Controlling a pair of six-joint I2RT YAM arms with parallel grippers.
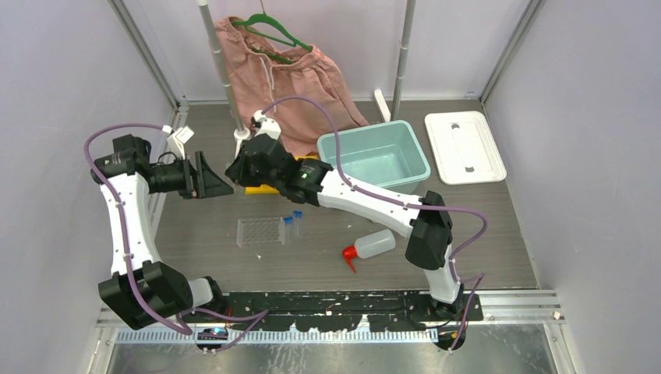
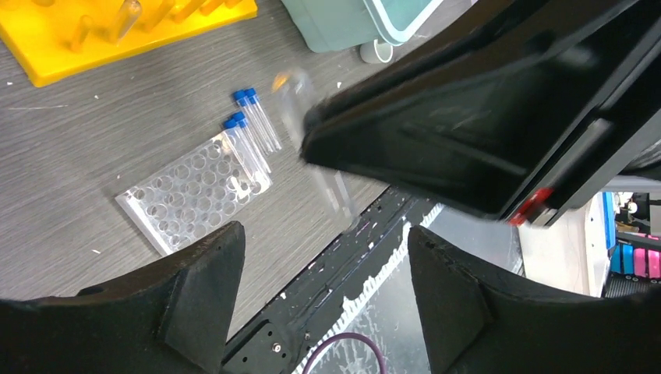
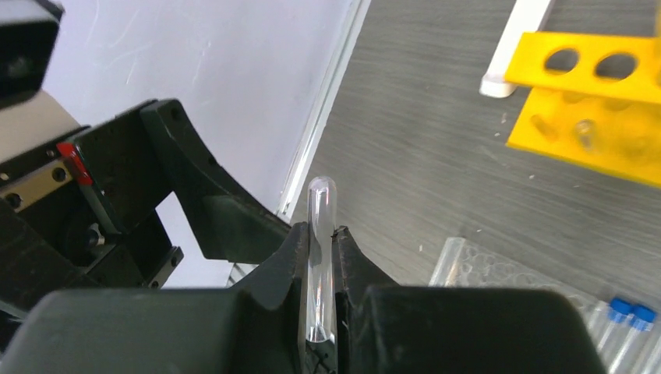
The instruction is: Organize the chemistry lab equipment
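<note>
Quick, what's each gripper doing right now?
Left gripper: open, holding nothing.
Right gripper: closed on a clear glass tube.

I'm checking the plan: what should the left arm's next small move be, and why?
Probably ease the left tool forward around the glass tube. The right tool is shut on it, and the left one faces it open, the tube not yet between its fingers.

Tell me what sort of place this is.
Probably a walled robot test cell staged as a chemistry bench: yellow rack, blue-capped vials, squeeze bottle, and a glass tube pinched between the right fingers.
</note>
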